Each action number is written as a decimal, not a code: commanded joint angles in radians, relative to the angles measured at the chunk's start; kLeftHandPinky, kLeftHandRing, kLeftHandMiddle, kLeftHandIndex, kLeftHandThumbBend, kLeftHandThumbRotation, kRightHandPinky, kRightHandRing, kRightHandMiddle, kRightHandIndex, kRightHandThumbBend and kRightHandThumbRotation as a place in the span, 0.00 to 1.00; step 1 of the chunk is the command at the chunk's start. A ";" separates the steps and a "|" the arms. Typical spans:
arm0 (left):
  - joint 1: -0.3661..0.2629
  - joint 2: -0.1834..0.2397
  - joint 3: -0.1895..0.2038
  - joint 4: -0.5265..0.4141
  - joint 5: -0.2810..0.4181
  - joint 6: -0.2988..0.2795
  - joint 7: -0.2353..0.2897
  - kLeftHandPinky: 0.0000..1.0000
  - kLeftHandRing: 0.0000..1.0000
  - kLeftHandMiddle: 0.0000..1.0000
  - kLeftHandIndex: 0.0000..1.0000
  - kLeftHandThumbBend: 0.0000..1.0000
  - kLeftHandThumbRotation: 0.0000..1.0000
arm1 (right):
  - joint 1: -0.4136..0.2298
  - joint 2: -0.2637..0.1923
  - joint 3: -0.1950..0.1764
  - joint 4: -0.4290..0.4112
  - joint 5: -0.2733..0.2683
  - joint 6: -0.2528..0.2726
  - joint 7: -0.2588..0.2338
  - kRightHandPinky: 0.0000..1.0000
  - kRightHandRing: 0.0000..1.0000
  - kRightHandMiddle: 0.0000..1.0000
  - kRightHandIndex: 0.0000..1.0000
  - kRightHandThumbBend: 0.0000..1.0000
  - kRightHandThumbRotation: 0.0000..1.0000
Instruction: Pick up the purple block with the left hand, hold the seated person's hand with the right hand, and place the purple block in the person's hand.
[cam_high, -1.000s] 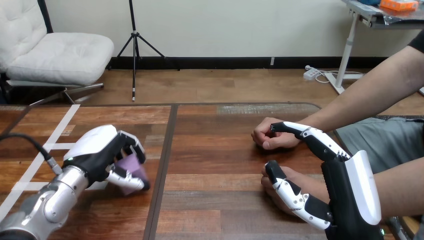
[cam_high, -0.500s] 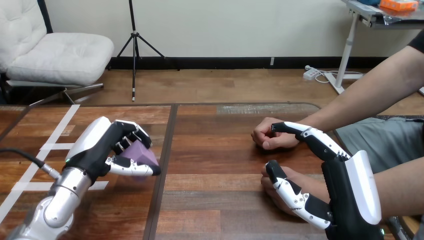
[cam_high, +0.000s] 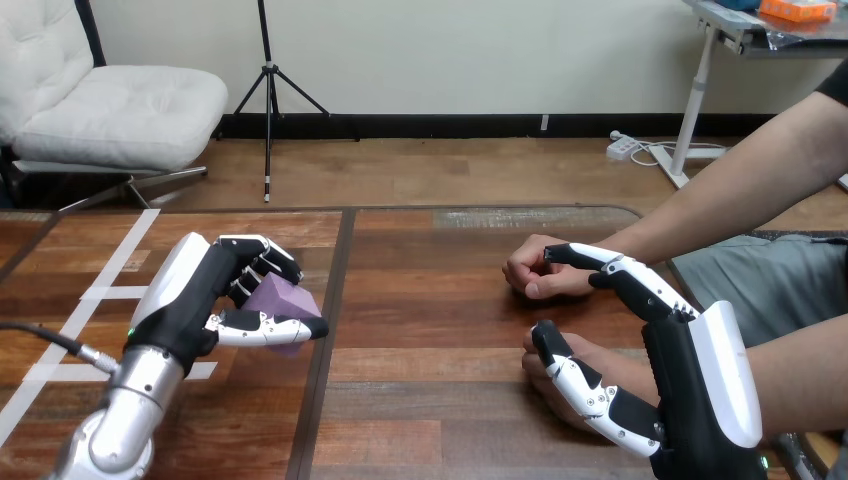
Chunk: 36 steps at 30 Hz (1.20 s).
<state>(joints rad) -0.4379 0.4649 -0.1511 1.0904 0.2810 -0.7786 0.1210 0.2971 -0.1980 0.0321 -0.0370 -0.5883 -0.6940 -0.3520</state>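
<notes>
My left hand (cam_high: 188, 296) hangs above the table's left half, shut on the purple block (cam_high: 281, 298), which sits between thumb and curled fingers, clear of the wood. At the right, my right hand (cam_high: 700, 385) hovers above the person's near hand (cam_high: 548, 372). Its thumb (cam_high: 578, 385) hangs curled above that hand, and its fingers (cam_high: 625, 277) arch over the far side. Their tips hover above the person's far hand (cam_high: 535, 272), a loose fist resting on the table. The near hand's palm is hidden.
White tape lines (cam_high: 95, 300) mark the table's left part. A dark seam (cam_high: 330, 330) runs down the tabletop between my two hands. The person's forearms (cam_high: 740, 190) come in from the right edge.
My left hand has lifted the purple block off the table and carried it up and a little right. My right hand and the person's hands have stayed put.
</notes>
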 joint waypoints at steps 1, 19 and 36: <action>-0.007 -0.026 0.046 -0.082 -0.041 -0.036 0.019 0.33 0.40 0.48 0.51 0.76 0.16 | -0.041 -0.008 -0.012 -0.053 0.006 0.004 0.004 0.71 0.76 0.76 0.73 0.42 0.47; 0.071 -0.076 0.103 -0.183 -0.121 -0.067 -0.032 0.34 0.41 0.49 0.52 0.76 0.15 | -0.016 -0.098 -0.082 -0.238 -0.065 0.253 0.201 0.78 0.82 0.83 0.82 0.58 0.29; 0.117 -0.112 0.127 -0.216 -0.144 -0.108 -0.053 0.35 0.42 0.50 0.52 0.77 0.11 | -0.034 -0.219 -0.139 -0.377 -0.194 0.512 0.426 0.85 0.86 0.87 0.86 0.78 0.14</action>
<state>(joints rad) -0.3001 0.3642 -0.0501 0.9311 0.1550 -0.8500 0.0679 0.3113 -0.3736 -0.0828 -0.3488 -0.7614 -0.2245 0.0307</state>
